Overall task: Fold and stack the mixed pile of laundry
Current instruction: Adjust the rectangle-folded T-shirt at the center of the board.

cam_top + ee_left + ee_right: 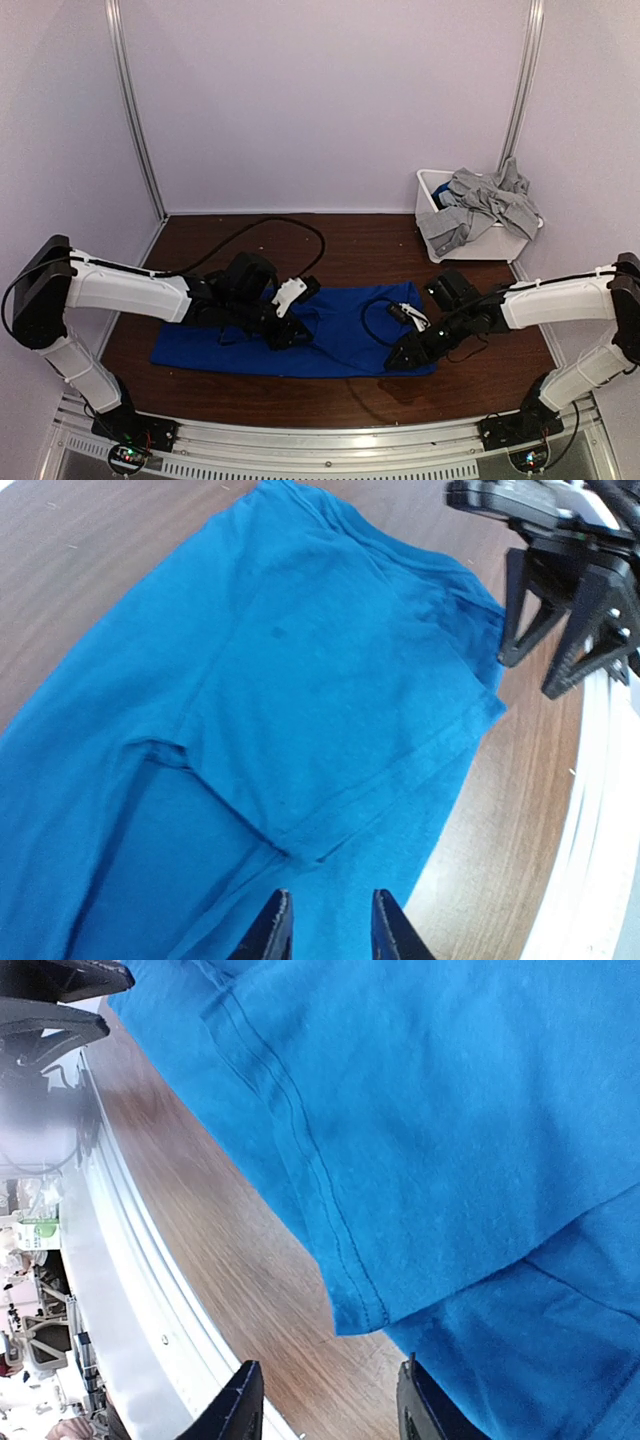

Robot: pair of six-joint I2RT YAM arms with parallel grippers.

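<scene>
STATUS early | blue garment (340,335) part-folded | grey garments (485,205) in bin (500,245), no stack | left gripper (325,930) narrowly apart, right gripper (325,1400) apart, both empty

Blue on brown, basically

The spread-out garment (330,340) is plain royal blue with matching stitching, and the table (380,250) is dark reddish-brown woodgrain. The bin (428,200) is white with light-grey clothes (485,205) heaped in it (the arms (130,290) have white shells and black joints).
</scene>
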